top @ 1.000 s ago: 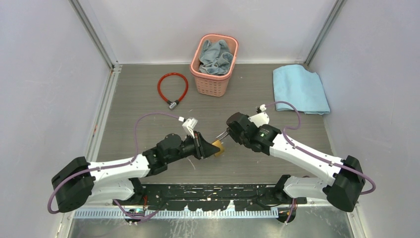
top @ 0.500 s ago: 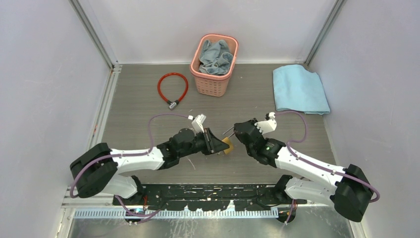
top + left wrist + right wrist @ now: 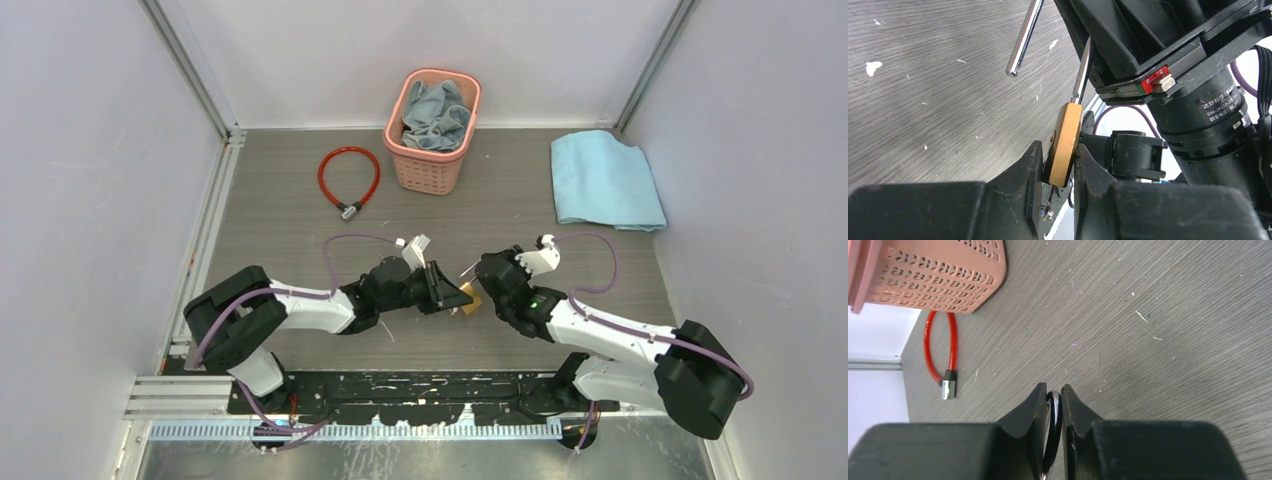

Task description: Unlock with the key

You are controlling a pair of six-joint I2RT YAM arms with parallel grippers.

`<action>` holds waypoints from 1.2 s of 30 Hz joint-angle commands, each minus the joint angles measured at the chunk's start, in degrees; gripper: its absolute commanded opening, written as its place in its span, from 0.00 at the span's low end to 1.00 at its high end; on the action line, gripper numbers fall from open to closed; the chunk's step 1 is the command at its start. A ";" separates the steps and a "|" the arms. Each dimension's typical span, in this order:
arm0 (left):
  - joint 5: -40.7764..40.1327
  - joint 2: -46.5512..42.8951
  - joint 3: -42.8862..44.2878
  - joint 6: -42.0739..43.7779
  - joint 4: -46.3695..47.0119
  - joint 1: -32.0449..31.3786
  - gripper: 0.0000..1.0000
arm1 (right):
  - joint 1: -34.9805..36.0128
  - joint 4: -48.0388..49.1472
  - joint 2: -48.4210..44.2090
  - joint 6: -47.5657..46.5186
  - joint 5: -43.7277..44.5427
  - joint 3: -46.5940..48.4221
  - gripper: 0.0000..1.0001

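My left gripper [image 3: 455, 296] is shut on the brass padlock [image 3: 470, 298], gripping its flat body by both faces [image 3: 1064, 142]. The chrome shackle rises from the body, and its free leg ends in open air [image 3: 1013, 70]. My right gripper [image 3: 480, 283] meets the lock from the right and is shut on the shackle's curved bend [image 3: 1053, 407]. A small metal piece that looks like the key [image 3: 1048, 212] hangs under the lock body between the left fingers. Both grippers hold the lock well above the table.
A red cable lock [image 3: 348, 178] lies at the back left; it also shows in the right wrist view [image 3: 938, 352]. A pink basket [image 3: 432, 150] holding a grey cloth stands at the back centre. A blue towel [image 3: 605, 180] lies at the back right.
My left arm has reached to the right, carrying the padlock with it. My right gripper has come down and to the right, still shut on the shackle.
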 commanded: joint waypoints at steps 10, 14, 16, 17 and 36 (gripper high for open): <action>-4.28 8.79 -0.12 -4.99 -0.01 3.28 0.00 | -2.64 12.98 7.41 -4.70 -0.56 0.63 0.01; -3.68 11.28 -0.39 -5.83 1.99 4.07 0.00 | -3.66 14.99 9.42 -5.30 -1.46 0.14 0.01; -3.54 12.32 -0.66 -6.12 2.99 4.29 0.00 | -4.12 15.82 10.24 -5.65 -1.87 -0.02 0.01; -3.44 12.75 -0.71 -6.28 3.32 4.45 0.00 | -4.32 16.22 10.77 -5.75 -2.10 -0.08 0.01; -4.52 15.05 -0.72 -6.02 1.02 5.20 0.00 | -6.54 20.54 15.95 -7.86 -6.94 -1.51 0.24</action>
